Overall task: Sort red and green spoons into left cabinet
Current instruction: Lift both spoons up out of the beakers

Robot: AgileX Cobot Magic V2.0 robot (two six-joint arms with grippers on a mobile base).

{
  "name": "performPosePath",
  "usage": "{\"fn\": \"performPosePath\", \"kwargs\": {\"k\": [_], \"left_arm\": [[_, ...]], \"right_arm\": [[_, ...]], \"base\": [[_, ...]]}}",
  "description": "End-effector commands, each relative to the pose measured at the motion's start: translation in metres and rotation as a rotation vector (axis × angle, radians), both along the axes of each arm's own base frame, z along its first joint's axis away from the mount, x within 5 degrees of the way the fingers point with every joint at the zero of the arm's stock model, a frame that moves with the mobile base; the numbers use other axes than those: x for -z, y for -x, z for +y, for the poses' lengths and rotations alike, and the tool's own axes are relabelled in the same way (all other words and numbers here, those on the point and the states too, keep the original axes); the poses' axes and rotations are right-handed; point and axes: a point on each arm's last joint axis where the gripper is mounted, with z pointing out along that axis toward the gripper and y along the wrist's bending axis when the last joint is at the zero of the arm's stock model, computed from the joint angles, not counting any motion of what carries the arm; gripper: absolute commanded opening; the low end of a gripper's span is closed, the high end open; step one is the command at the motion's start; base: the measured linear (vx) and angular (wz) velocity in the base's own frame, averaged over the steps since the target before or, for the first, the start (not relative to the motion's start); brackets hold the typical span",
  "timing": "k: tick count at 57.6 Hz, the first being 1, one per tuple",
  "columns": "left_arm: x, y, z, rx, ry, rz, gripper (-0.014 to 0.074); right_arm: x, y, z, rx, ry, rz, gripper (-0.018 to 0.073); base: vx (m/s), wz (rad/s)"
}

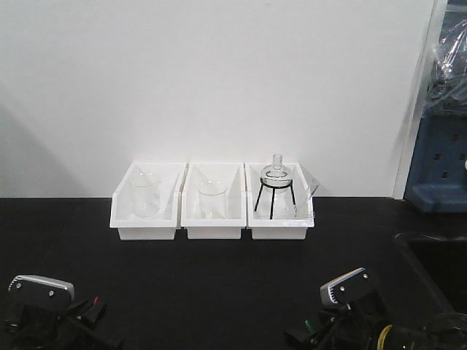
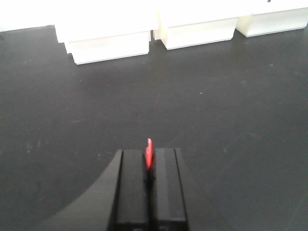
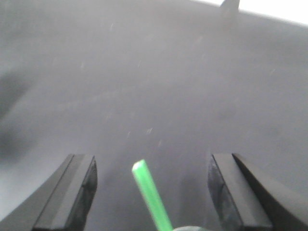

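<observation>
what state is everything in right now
left gripper: jaws shut
thin red plastic spoon: pinched between them, tip poking out
right gripper: jaws wide open
thin green plastic spoon: handle between them, touching neither
left clear glass beaker: upright in left white plastic bin
middle clear glass beaker: upright in middle white plastic bin
round glass flask: upright on black wire tripod in right white plastic bin

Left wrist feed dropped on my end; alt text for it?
The left gripper, black fingers together, is shut on a thin red plastic spoon, only a sliver showing between them. Beyond stretches a black countertop with three white plastic bins along its far edge.
</observation>
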Motion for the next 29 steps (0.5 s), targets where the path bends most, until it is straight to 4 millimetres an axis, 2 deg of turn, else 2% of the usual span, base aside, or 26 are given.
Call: {"fn": "performPosePath", "kwargs": {"k": [1, 11, 19, 29], "left_arm": [[-0.0239, -0.0053, -0.0036, 0.002, 0.045, -0.134, 0.0111], [-0.0238, -0.0053, -0.0036, 0.002, 0.044, -0.133, 0.011], [-0.0238, -0.0053, -0.0036, 0.002, 0.044, -0.133, 0.0111], [-0.0239, -0.0053, -0.0036, 0.002, 0.045, -0.134, 0.0111]], "right_arm": [[-0.0212, -0.0038, 0.0053, -0.038, -0.06, -0.09, 0.054], [-0.0185, -0.004, 0.0049, -0.037, -0.049, -0.08, 0.0483], [-0.0185, -0.0039, 0.005, -0.041, -0.045, -0.083, 0.0358], [-0.0187, -0.0039, 0.0051, -0.042, -0.047, -0.084, 0.0162]], "base": [[0.0, 0.0], [0.0, 0.0], [0.0, 0.0], [0.0, 0.0]]}}
